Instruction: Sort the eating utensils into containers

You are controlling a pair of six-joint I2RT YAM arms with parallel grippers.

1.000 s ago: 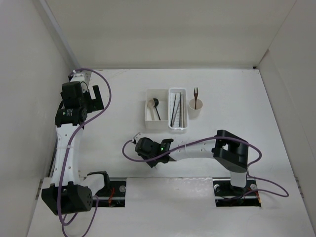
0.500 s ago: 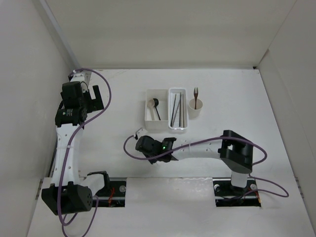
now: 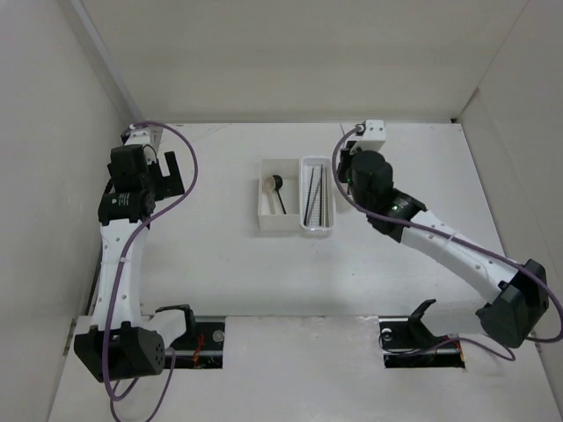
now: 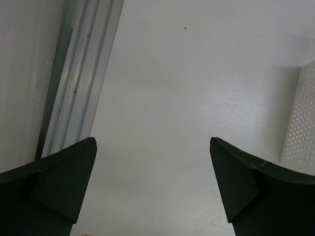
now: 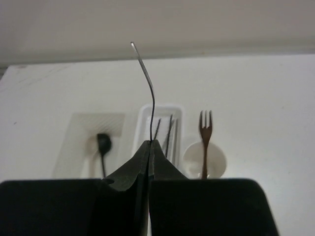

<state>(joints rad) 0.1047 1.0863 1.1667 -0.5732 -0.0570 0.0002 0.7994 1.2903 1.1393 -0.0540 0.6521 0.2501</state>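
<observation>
The right gripper (image 5: 149, 143) is pinched tight on a thin silver utensil (image 5: 146, 78), likely the small fork seen edge-on, with its gripped end hidden. Its long axis runs straight out from the fingertips, bending near the free tip. It is held near the tray (image 5: 140, 123) and the cup (image 5: 219, 160), where a brown fork (image 5: 205, 130) stands tines up. The left gripper (image 4: 152, 142) is spread wide, holding nothing.

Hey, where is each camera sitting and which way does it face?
Top external: above and behind, looking down at the table; left arm and right arm show.
Left wrist: looks down at bare table; left gripper open.
Right wrist: looks across at the perforated tray; right gripper shut on silver utensil.
Shared: all three show that tray.
</observation>
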